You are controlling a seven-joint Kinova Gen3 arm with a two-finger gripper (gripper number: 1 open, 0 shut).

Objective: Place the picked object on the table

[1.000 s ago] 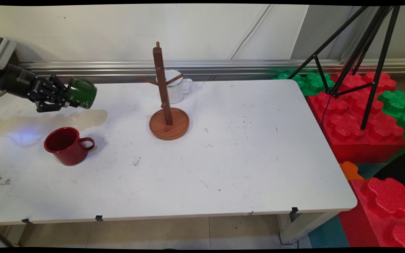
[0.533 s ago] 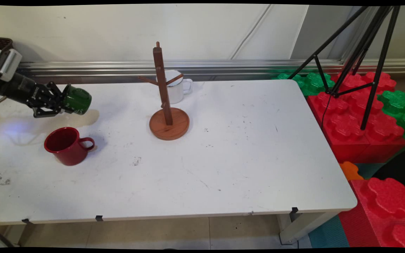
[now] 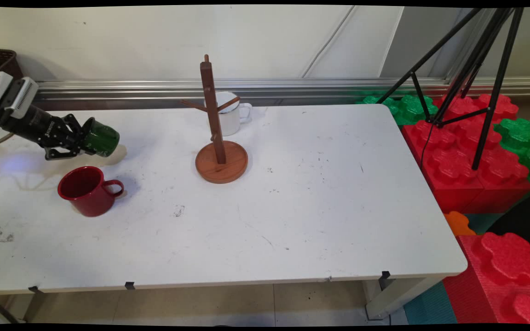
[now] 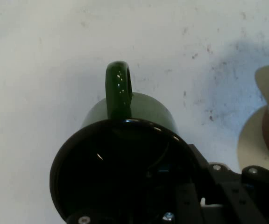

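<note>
1. Green shiny metal mug [image 3: 101, 136] is held on its side in the black two-finger gripper [image 3: 79, 139], up off the white table [image 3: 292, 207] at the far left.
2. One finger goes inside the mug's dark mouth and the gripper pinches its rim, seen from the hand camera [image 4: 125, 172].
3. Its looped handle [image 4: 118, 91] points away from the hand.
4. Just below it, a red round mug [image 3: 88, 189] stands upright on the table.
5. Near the middle stands a brown wooden mug tree on a round base [image 3: 219, 151].
6. Behind that tree sits a white metal mug [image 3: 233, 117].
</note>
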